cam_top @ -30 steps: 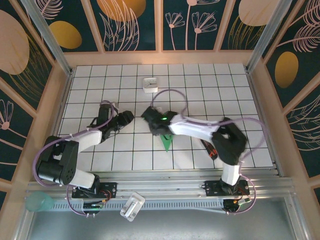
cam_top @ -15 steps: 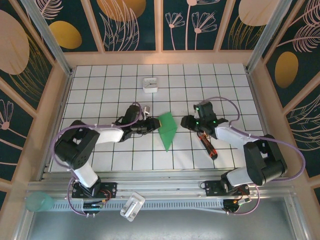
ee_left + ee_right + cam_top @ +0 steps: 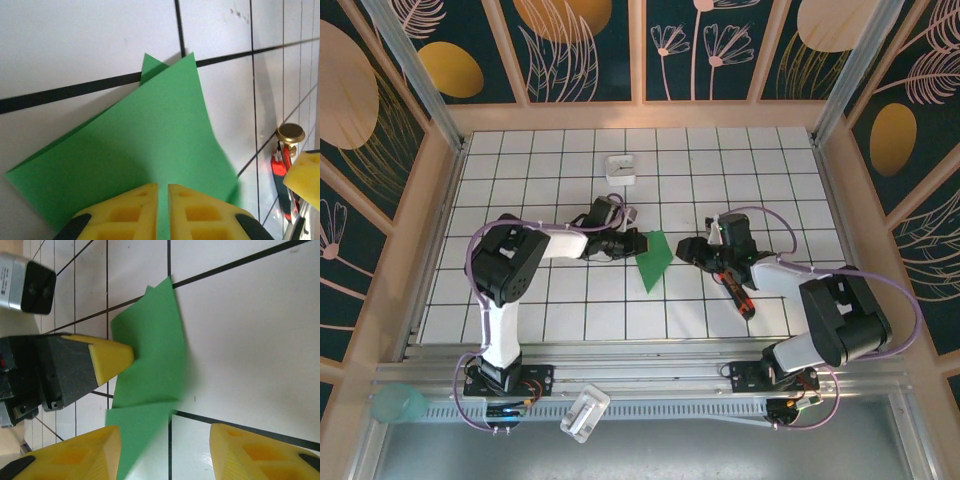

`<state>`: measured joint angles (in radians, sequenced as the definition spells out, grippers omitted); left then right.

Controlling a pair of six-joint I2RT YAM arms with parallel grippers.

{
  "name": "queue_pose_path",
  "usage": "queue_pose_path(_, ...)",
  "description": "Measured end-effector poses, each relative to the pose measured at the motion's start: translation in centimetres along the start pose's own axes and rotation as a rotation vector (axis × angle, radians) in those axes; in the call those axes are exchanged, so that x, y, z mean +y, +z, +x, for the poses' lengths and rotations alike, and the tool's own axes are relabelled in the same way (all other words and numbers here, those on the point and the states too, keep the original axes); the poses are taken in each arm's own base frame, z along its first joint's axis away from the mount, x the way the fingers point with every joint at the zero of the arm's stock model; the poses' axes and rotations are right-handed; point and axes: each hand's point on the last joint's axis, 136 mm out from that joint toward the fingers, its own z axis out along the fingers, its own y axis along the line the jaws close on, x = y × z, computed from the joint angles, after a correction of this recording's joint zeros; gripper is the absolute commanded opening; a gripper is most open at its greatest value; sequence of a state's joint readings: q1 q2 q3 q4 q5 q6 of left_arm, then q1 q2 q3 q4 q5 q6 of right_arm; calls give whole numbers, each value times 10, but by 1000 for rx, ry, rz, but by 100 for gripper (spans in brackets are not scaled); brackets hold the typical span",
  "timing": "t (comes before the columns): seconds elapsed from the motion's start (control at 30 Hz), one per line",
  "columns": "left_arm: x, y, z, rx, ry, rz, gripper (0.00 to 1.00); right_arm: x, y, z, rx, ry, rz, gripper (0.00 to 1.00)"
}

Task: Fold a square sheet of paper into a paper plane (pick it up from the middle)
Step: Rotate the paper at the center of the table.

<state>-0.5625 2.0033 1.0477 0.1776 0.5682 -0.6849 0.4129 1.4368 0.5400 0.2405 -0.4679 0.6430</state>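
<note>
The sheet of paper point(image 3: 653, 258) lies near the middle of the table point(image 3: 520, 160). The left gripper point(image 3: 636, 243) meets its left edge, and the right gripper point(image 3: 692, 248) sits just right of it. A screwdriver point(image 3: 738, 293) lies farther right, partly under the right arm point(image 3: 790, 275). A small box point(image 3: 620, 168) sits behind the sheet, toward the far edge.

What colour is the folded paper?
The folded paper is bright green, clearest in the left wrist view.
</note>
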Motion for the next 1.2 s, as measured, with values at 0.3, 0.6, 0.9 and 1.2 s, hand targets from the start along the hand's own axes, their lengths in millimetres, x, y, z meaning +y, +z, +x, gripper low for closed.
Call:
queue_pose_path(0.3, -5, 8, -6, 69, 161, 0, 20, 7, 9, 12, 22, -1, -27, 50)
queue_pose_path(0.6, -17, -1, -13, 42, 240, 25, 38, 3, 10, 14, 23, 13, -19, 50)
queue_pose_path(0.9, -56, -81, -9, -230, 351, 38, 46, -5, 17, 19, 51, 31, -24, 47)
queue_pose_path(1.2, -32, -75, 42, -208, 341, -17, 48, -9, 27, 26, 85, 41, -41, 44)
